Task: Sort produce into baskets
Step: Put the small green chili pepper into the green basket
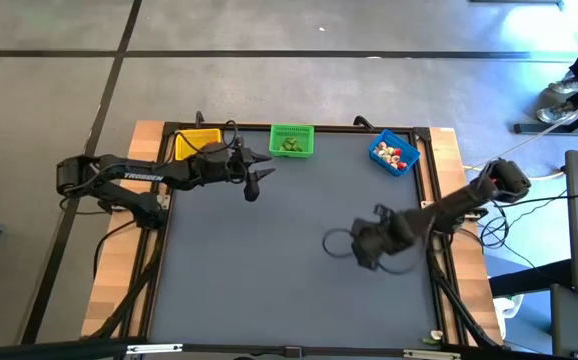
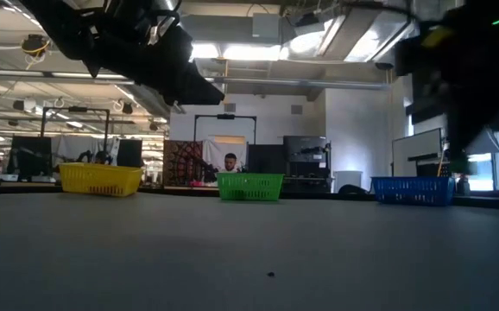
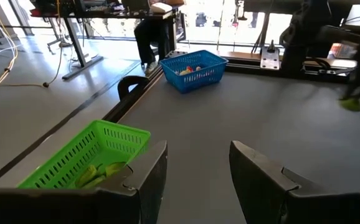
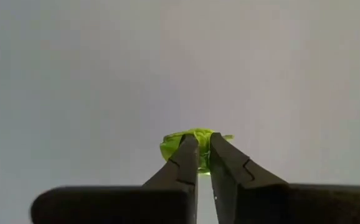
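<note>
Three baskets stand along the table's far edge: yellow (image 1: 197, 143), green (image 1: 291, 140) with green produce inside, and blue (image 1: 394, 152) with red and pale pieces. My left gripper (image 1: 258, 175) hovers open and empty between the yellow and green baskets; its fingers frame the blue basket (image 3: 194, 70). My right gripper (image 1: 366, 253) is over the table's middle right, shut on a small green produce piece (image 4: 175, 147). My right gripper pinches the green produce piece between its two fingertips (image 4: 189, 152), which cover its middle; its edge (image 4: 167, 148) shows beside them. The fingers come from above, pointing steeply down. The piece (image 3: 353, 104) is lifted clear of the table.
The dark mat (image 1: 269, 280) lies bare between the arms and toward the near edge, apart from a tiny dark speck (image 2: 270, 275). Wooden borders (image 1: 119, 290) flank the mat. A person's shoes (image 1: 567, 90) show beyond the far right corner.
</note>
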{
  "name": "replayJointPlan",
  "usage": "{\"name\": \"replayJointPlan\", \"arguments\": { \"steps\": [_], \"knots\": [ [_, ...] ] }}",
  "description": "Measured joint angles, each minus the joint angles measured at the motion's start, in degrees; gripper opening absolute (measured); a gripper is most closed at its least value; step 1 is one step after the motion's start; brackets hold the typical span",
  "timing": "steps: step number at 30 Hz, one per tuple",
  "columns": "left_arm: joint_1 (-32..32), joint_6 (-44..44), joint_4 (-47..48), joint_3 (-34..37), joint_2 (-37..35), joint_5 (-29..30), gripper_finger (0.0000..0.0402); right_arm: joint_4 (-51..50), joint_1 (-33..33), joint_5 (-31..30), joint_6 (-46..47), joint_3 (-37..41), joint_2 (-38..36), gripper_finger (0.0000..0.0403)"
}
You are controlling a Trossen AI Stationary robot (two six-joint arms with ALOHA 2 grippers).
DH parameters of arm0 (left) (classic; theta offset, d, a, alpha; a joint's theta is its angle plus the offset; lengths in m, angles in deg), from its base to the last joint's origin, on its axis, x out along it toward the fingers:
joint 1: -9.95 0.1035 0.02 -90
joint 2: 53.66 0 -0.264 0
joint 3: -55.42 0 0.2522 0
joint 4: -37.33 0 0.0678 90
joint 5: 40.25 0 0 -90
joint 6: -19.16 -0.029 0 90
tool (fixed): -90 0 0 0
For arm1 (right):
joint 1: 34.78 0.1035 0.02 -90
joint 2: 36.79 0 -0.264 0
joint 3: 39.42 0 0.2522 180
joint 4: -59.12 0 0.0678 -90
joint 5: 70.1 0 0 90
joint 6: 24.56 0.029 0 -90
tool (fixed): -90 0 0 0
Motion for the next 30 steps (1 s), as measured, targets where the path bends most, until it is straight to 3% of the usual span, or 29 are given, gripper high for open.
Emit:
{"name": "replayJointPlan", "arguments": {
  "steps": [8,17,25,30],
  "knots": [
    [0.0,0.29,0.26,0.0,0.0,0.0,0.0168,13.57,-17.54,-7.47,-20.15,0.0,0.0,0.0021],
    [0.0,0.65,1.18,0.0,0.0,0.0,0.0169,44.99,-34.87,-6.69,-37.23,-0.04,6.07,0.0021],
    [0.0,0.79,2.9,0.01,0.33,0.0,0.0169,70.23,-45.37,-4.78,-39.89,-0.06,16.74,0.0021],
    [0.0,0.36,0.39,0.02,1.69,0.0,0.0169,79.99,-49.3,-1.6,-38.5,-0.04,21.48,0.0022]
  ]
}}
